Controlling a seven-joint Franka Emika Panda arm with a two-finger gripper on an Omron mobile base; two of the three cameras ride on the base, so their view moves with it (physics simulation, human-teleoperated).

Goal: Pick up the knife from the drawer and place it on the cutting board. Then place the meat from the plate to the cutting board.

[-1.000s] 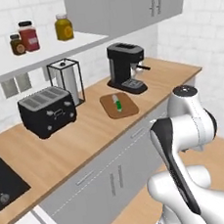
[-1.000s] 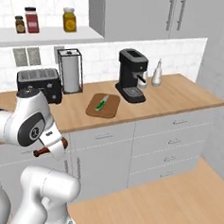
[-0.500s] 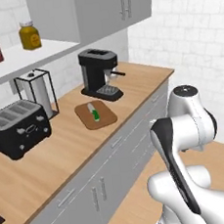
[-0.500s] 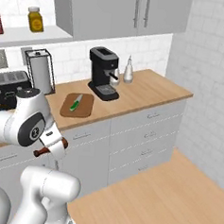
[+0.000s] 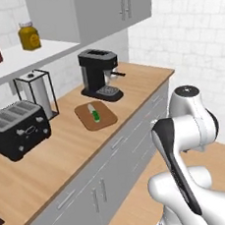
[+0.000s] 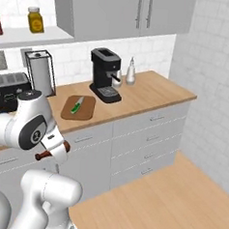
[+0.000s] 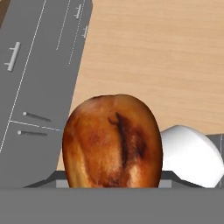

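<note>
The gripper point(image 7: 111, 186) holds the browned meat point(image 7: 112, 142) low over the wood floor beside the grey cabinets, while the green-handled knife point(image 5: 95, 113) lies on the cutting board point(image 5: 88, 122) beside the coffee machine point(image 5: 98, 74).

I see white tiled walls point(image 6: 206, 69) from 12 to 3 o'clock, grey upper cabinets point(image 6: 128, 13) at 12, grey drawer fronts point(image 6: 151, 138) below the wooden countertop point(image 6: 152, 92), wood-plank floor point(image 6: 168, 202) at 5.
</note>
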